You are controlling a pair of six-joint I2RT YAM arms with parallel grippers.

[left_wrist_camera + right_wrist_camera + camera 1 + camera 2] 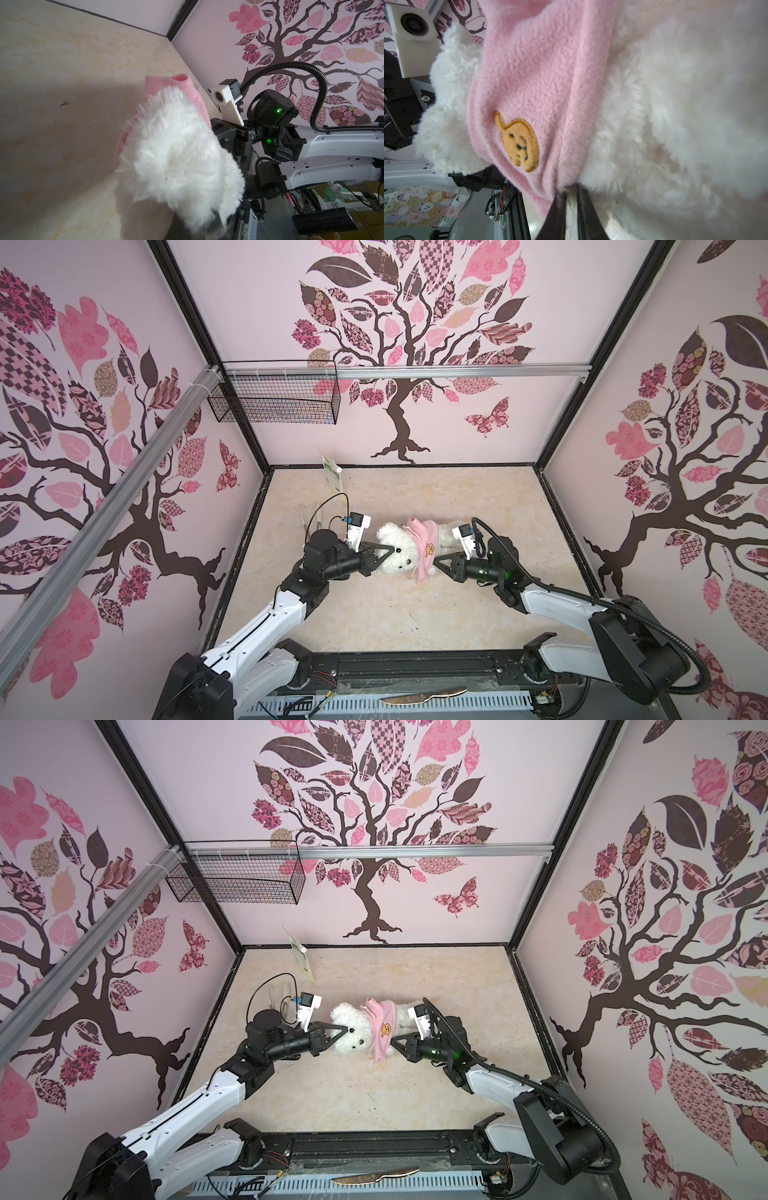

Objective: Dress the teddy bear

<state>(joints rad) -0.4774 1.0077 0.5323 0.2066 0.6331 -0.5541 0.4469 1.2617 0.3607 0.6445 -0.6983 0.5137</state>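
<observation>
A wire basket [274, 394] hung on the back rail, a printed packet [331, 473] leaned in the far-left corner, and a knife [424, 696] lay on the front rail, all well apart from the work. The teddy bear [399, 563] was held up over mid-bench [415, 614], face up. Its long axis ran across the bench, head toward the left arm and legs toward the right. A pink hoodie [426, 548] was bunched around its neck and chest. The left claw [390, 549] was closed, its tips gripping the bear's head, and fur hid them in the left wrist view. The right claw [569, 193] stood a slit apart at the hoodie's hem; whether it gripped, I cannot tell.
</observation>
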